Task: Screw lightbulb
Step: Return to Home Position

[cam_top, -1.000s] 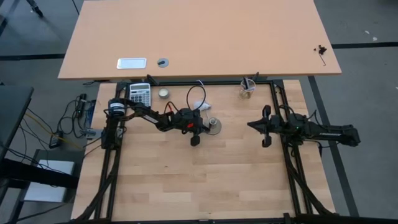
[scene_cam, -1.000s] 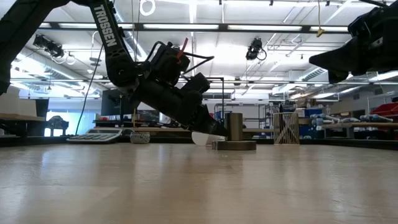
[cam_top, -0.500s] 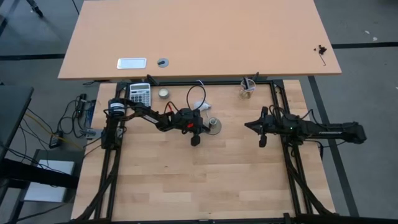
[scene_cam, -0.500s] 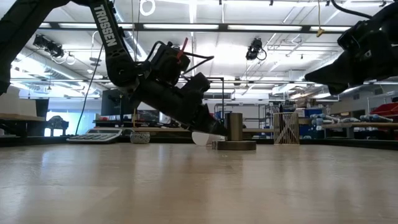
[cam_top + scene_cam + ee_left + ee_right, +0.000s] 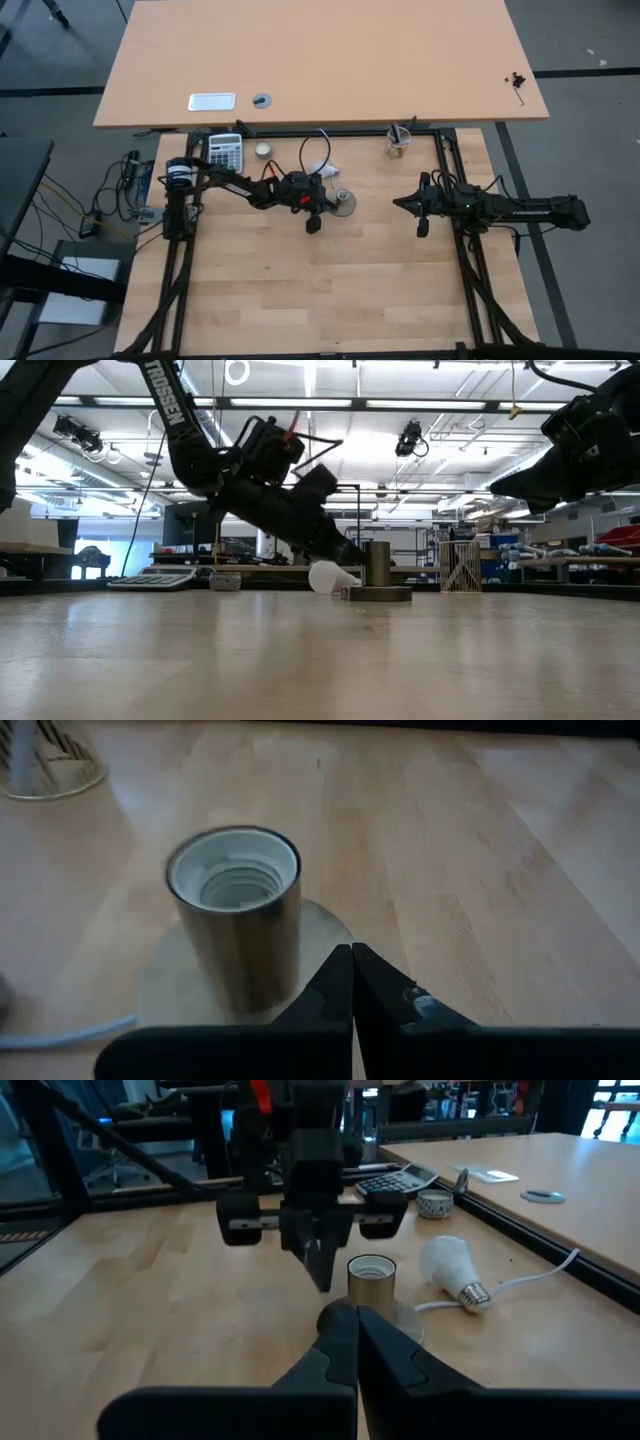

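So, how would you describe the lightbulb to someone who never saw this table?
On the wooden table, find the upright metal socket. The lightbulb lies on its side beside it; unlike the socket, it is white and pear-shaped with a grey screw end.

The bulb [image 5: 450, 1263] lies on the table [image 5: 300, 290] beside the socket [image 5: 371, 1283]. The left gripper [image 5: 352, 952] is just left of the socket, the right gripper [image 5: 355, 1315] well right.

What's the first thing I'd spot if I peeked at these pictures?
Probably the white bulb, lying on its side on the table beside the socket, which stands empty with its threads showing. The left claw hangs shut right next to that socket, and the right claw, shut too, waits off to the right, above the table.
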`<action>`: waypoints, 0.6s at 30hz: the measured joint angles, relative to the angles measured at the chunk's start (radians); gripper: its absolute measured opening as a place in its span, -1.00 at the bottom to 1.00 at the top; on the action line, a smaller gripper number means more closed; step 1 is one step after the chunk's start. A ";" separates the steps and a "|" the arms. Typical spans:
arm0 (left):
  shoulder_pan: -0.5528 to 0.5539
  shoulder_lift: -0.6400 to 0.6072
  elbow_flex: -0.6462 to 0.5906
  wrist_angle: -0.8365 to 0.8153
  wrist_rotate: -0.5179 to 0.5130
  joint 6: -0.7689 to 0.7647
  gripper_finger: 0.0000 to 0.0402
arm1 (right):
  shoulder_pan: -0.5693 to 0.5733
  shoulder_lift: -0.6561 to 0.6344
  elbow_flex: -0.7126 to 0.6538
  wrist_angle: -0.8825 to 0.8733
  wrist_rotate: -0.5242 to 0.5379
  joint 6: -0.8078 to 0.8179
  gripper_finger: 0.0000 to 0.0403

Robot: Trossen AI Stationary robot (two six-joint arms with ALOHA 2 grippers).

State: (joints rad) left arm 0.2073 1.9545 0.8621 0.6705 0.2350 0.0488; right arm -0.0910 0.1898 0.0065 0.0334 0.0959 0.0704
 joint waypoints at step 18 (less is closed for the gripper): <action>0.001 -0.323 0.000 -0.344 -0.094 0.070 -1.00 | 0.000 0.000 0.000 0.000 -0.003 -0.003 -0.95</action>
State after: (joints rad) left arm 0.2085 1.6318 0.8623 0.3260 0.1411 0.1184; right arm -0.0910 0.1898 0.0063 0.0334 0.0925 0.0673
